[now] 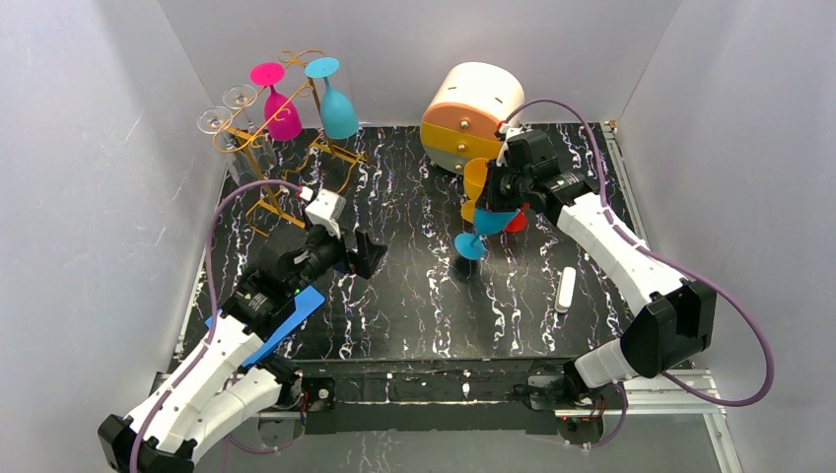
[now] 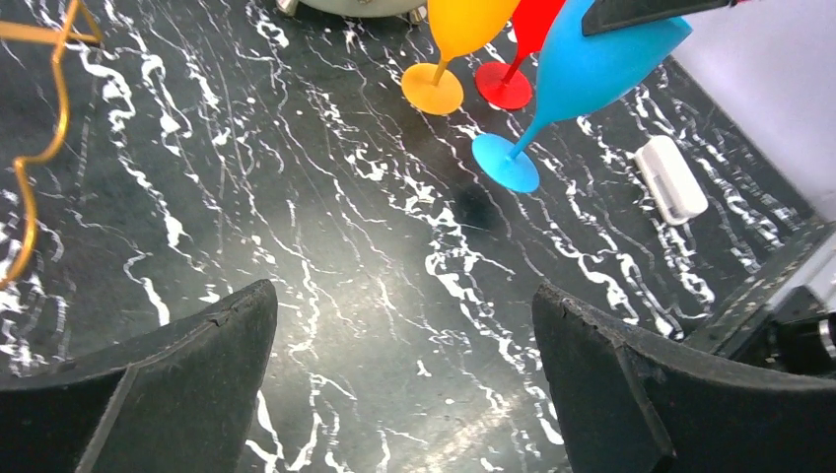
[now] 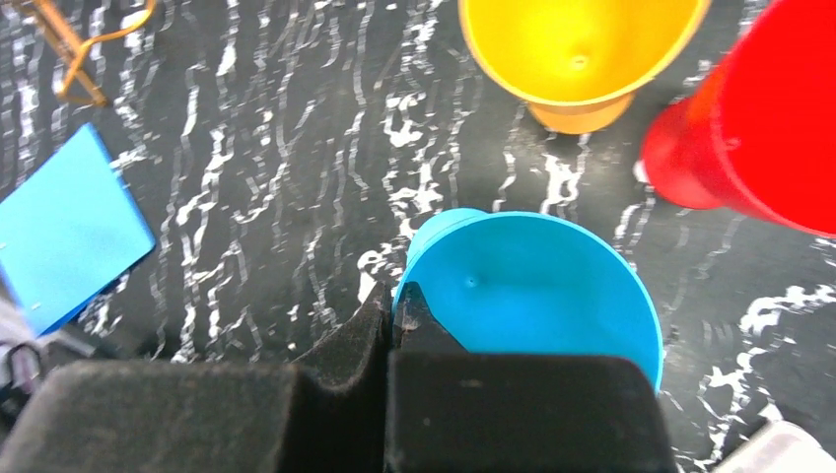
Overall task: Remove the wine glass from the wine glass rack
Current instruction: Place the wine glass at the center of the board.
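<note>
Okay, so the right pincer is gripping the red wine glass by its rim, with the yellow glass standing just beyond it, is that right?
Not quite: the right pincer is shut on the rim of the blue wine glass, not the red one. The red wine glass stands free beside the yellow glass. The right wrist view shows it.

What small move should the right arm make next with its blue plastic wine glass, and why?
Probably lower it and tip it upright. The right gripper is shut on the rim of the blue plastic wine glass, which hangs tilted with its foot apart from its shadow, seemingly off the black marbled mat. The yellow wine glass and red wine glass stand close by.
</note>
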Robot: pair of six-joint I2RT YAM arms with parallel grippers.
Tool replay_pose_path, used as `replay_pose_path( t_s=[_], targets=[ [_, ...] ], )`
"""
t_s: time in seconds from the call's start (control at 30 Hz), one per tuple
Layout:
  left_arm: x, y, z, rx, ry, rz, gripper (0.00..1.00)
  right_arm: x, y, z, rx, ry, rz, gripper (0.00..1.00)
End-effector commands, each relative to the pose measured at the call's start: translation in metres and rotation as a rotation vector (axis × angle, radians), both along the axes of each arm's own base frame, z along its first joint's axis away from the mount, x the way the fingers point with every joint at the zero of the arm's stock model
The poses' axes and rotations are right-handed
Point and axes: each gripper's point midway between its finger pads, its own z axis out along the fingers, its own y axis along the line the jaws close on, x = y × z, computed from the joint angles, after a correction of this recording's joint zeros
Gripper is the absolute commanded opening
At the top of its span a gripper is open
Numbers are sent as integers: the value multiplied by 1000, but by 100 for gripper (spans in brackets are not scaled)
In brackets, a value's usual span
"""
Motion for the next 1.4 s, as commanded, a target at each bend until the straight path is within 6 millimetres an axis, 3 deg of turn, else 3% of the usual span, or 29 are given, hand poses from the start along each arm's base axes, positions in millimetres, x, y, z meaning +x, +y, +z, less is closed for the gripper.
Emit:
replay_pose_path(
  t_s=[0.0, 0.17, 0.33, 0.67, 0.97, 1.1, 1.37],
  targets=[
    [4, -4, 34, -143, 43, 60, 98, 26, -15, 3, -100, -122, -95, 1],
    [9, -2, 31, -100, 107, 93, 98, 32, 8, -8, -170, -177, -34, 1],
    [1, -17, 29, -146, 172, 28, 98, 42, 15, -23, -245, -200, -31, 1],
    [9, 17, 43, -106, 147, 213, 98, 44, 25, -42, -313, -226, 2, 1],
    [9, 30, 48, 38, 148, 225, 98, 50, 39, -62, -308, -183, 36, 1],
    [7, 36, 49, 47, 135, 244, 98, 50, 36, -75, -351, -135, 34, 1],
    [9, 37, 40, 65, 171, 256, 98, 45, 42, -73, -326, -102, 61, 1]
  ],
)
